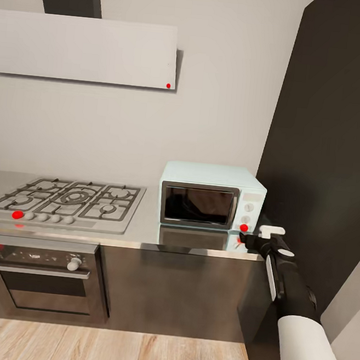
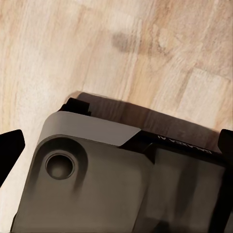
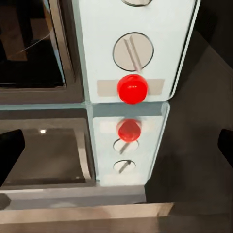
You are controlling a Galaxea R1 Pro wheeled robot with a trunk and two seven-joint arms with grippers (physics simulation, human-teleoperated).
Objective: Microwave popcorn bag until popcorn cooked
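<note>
**At the microwave's control panel, right end effector by the red light**

On the grey surface (image 1: 141, 237), against the wall and beside a tall dark cabinet (image 1: 333, 134), stands the microwave (image 1: 211, 197), pale blue-white with its dark glass door closed. Its glossy reflection lies on the slab just in front of it. Two round knobs (image 1: 248, 207) sit on its right panel, with a red light dot (image 1: 244, 227) below them.

From the head view, the right arm reaches up from the lower right, and the right end effector (image 1: 251, 239) sits just in front of the microwave's lower right corner, near the red dot. From the right wrist view, the lower knob (image 3: 133, 51) and the red dot (image 3: 132, 89) appear close ahead, and dark fingertips (image 3: 10, 150) show at both edges of the frame, well apart, so the end effector is released and grasps nothing.

Left of the microwave lies a steel gas hob (image 1: 68, 199) with grates, and under it a built-in oven (image 1: 39, 274) with a bar handle. A pale range hood (image 1: 85, 50) hangs on the wall above.

From the left wrist view, the left end effector (image 2: 116, 150) hangs over the wooden floor (image 2: 97, 48) and the robot's dark base (image 2: 97, 184), its finger tips at opposite frame edges, spread and empty.
</note>
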